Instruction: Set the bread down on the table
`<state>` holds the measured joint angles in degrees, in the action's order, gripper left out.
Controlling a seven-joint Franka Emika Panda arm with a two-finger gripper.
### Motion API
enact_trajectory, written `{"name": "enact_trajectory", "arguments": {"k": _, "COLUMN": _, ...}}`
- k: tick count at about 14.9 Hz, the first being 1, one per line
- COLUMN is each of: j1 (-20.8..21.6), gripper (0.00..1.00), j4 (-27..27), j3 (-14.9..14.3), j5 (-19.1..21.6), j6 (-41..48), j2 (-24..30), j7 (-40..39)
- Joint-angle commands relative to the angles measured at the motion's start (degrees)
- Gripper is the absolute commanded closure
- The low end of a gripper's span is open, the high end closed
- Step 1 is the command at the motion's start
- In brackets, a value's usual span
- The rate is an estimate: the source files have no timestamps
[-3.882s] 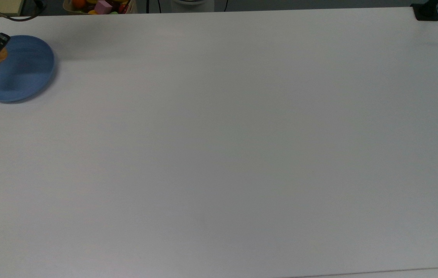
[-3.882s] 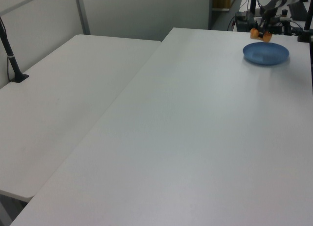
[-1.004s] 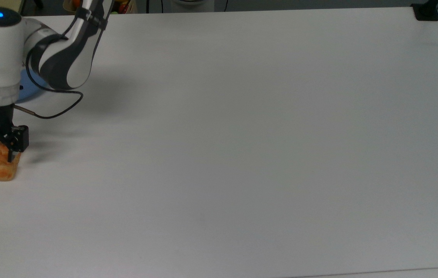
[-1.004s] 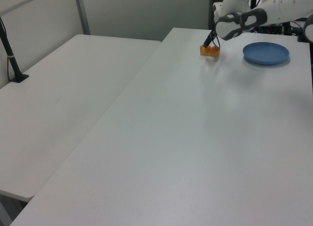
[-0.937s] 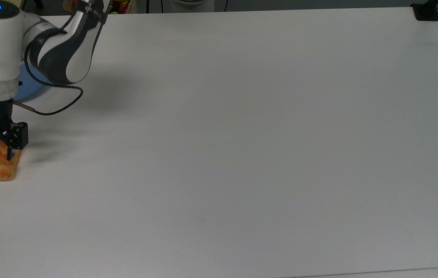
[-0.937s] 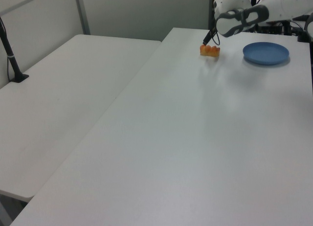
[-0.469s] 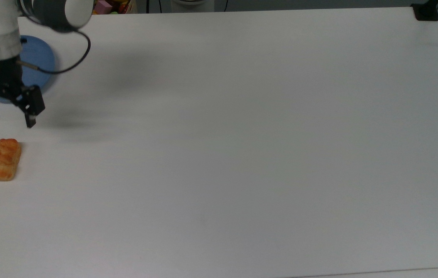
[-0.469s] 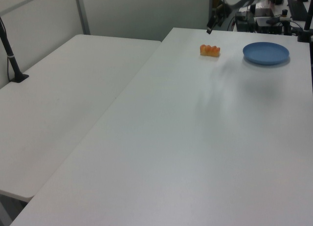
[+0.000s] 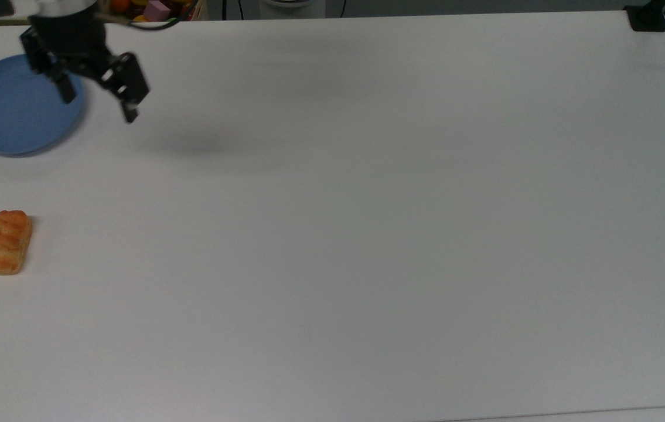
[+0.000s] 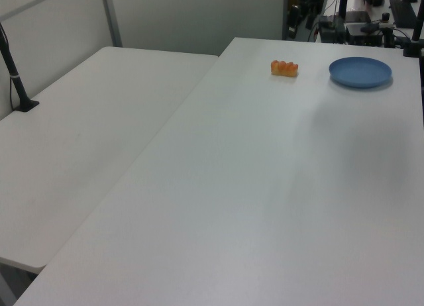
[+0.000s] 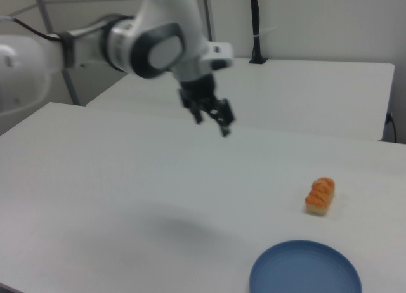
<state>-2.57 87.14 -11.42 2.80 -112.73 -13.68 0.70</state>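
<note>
Top view: the bread [image 9: 6, 242] is seen lying on the white tabletop [image 9: 367, 234], apart from the blue plate [image 9: 16, 114]; the tool [image 9: 98, 106] is raised, spread wide, empty. Light and crushable, the bread is best pinched across its narrow sides.

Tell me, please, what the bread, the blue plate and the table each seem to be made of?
The bread: glossy golden-orange with evenly moulded ridges, so probably a plastic or rubber toy rather than real pastry.
The blue plate: uniform matte blue with a soft raised rim, likely plastic, though glazed ceramic cannot be ruled out.
The table: smooth plain white with a faint sheen, probably laminate over board.
</note>
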Motion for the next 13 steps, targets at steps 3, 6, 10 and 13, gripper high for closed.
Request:
{"name": "enact_trajectory", "arguments": {"k": 3, "j1": 3.6, "gripper": 0.00, "j4": 12.2, "j3": 4.9, "j5": -1.4, "j6": 8.9, "j2": 12.9, "j7": 1.5}}
{"name": "enact_trajectory", "arguments": {"k": 6, "j1": 3.6, "gripper": 0.00, "j4": 12.3, "j3": 6.4, "j5": -1.4, "j6": 13.0, "j2": 14.4, "j7": 1.5}}
{"name": "enact_trajectory", "arguments": {"k": 10, "j1": 3.4, "gripper": 0.00, "j4": 12.8, "j3": 6.3, "j5": -1.4, "j6": 13.2, "j2": 14.6, "j7": 1.5}}
{"name": "enact_trajectory", "arguments": {"k": 13, "j1": 3.3, "gripper": 0.00, "j4": 12.7, "j3": 6.3, "j5": -1.4, "j6": 13.2, "j2": 14.6, "j7": 1.5}}
